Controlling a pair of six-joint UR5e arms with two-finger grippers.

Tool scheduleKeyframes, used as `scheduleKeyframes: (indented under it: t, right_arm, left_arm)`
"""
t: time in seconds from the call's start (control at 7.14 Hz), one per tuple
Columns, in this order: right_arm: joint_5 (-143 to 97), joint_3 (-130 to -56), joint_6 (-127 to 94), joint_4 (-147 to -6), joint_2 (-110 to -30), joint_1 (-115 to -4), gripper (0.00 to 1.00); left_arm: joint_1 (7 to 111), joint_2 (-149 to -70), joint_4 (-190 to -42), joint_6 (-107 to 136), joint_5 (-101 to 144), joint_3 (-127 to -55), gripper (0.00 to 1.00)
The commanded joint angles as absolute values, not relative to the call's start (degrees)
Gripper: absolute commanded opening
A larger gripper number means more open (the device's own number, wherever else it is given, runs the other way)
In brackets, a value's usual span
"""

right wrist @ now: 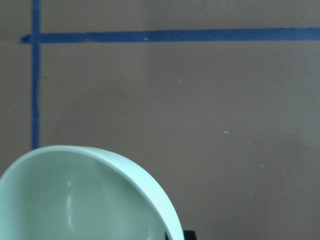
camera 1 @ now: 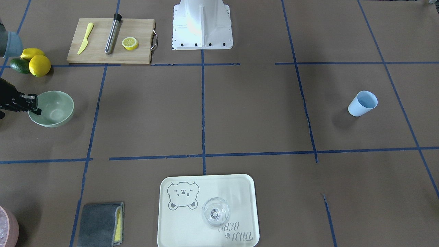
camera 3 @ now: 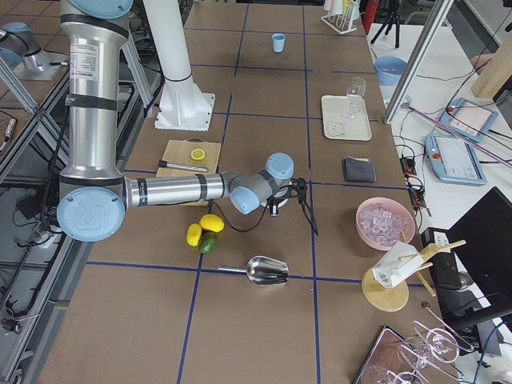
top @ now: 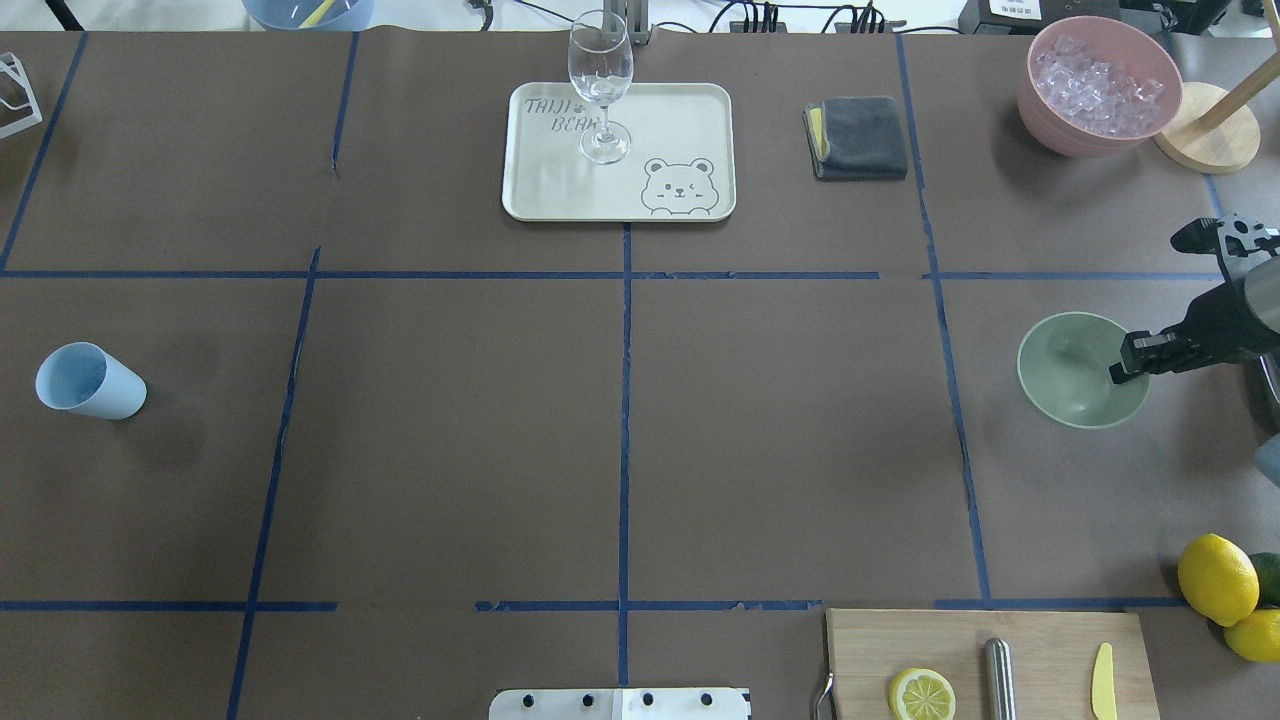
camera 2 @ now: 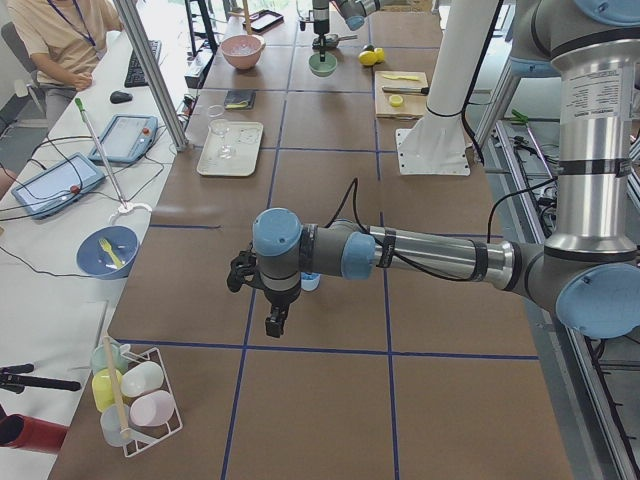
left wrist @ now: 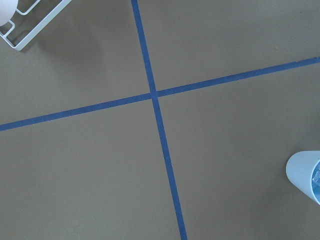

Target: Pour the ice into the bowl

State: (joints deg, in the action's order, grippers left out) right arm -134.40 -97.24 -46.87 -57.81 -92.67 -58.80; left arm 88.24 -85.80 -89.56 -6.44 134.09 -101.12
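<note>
A wine glass stands on the tray.

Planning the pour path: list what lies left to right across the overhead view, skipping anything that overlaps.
In order: light blue cup → bear tray → grey cloth → mint-green bowl → lemons.

Cup cut by edge (ice barely visible).

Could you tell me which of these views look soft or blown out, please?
Right wrist-mounted view: the bowl sits very close and its rim looks soft. Exterior front-facing view: the white robot base is blown out by glare. Overhead exterior view: evenly lit, with only a faint soft shadow beside the cup.
</note>
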Motion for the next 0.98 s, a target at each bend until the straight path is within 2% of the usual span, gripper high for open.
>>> scheduleKeyframes:
  t: [0.0, 0.42, 0.84]
  right_arm:
    - [-134.74, -100.89, -64.87, -57.74, -84.51, -54.0, 0.0]
    - [-122.87, -100.11, -88.25, -58.27, -67.83, -37.52, 0.0]
    - [-107.88, -90.22, -101.83, -58.71, -52.7, -26.13, 0.0]
  left_arm:
    - [88.24, -85.96, -89.65, -6.5, 134.03, -101.16, 1.0]
    - [88.24, -86.04, -89.74, -6.59, 134.03, -102.21, 1.0]
    - [88.15, -86.13, -89.82, -6.59, 133.95, -104.41, 1.0]
